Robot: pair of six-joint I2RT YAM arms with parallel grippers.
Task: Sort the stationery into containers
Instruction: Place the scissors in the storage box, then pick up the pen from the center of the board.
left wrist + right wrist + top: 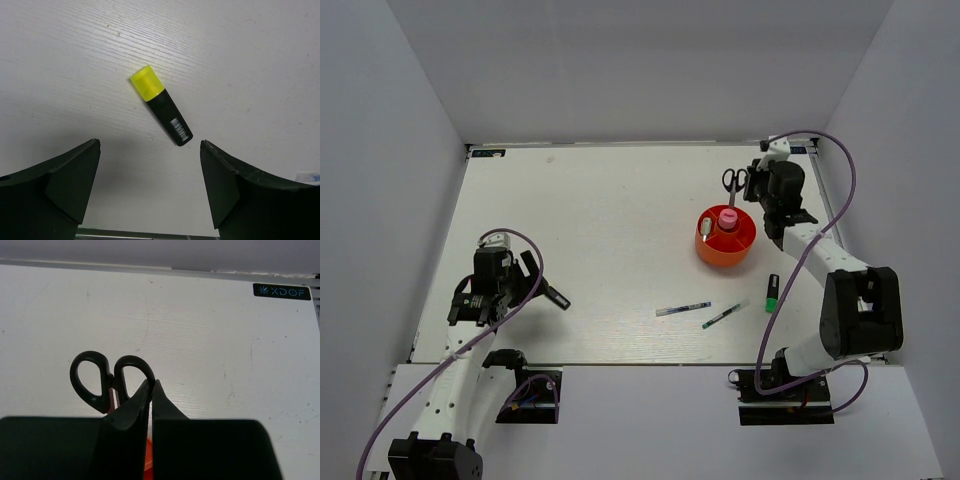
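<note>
While 1 cup (724, 256) holds glue tube (728, 220), 2 pens (683, 309) (725, 316) lie outside.

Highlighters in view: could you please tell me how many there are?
2. The yellow highlighter lies ahead of the open left pincer; the green highlighter lies near the right arm. More may hide in the cup.

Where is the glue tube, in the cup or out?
In. The glue tube shows inside the cup's rim, pink cap up.

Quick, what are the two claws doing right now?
Left gripper: open, empty, over the yellow highlighter.
Right gripper: shut, tips at the scissors handle; whether it grips cannot be told.
</note>
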